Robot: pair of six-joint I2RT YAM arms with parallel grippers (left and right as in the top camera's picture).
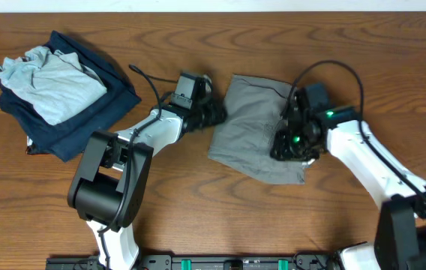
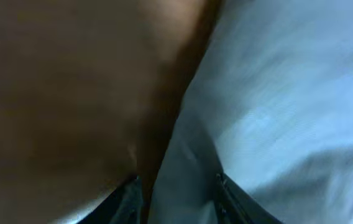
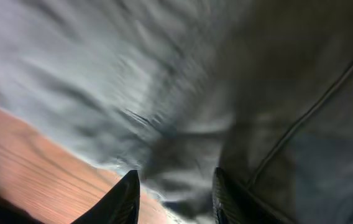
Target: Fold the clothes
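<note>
1. The left pincer [image 1: 214, 112] is low on the bench, at the left border of the shorts [image 1: 252, 124]. In the left wrist view its fingers [image 2: 125, 200] stand a little apart, with the grey border of the cloth between them. I cannot tell if they press it.
2. The right pincer [image 1: 292, 144] is on the right part of the shorts. Its fingers [image 3: 122, 198] leave a narrow gap with a dark fold of cloth in it. This view is blurred, so I cannot tell if the fold is clamped.
3. The shorts lie wrinkled on the wooden bench [image 1: 198, 202], around its middle and slightly toward the far edge.
4. A pale shirt [image 1: 55, 86] lies on a navy garment [image 1: 85, 124] near the far left corner, well apart from the shorts.
</note>
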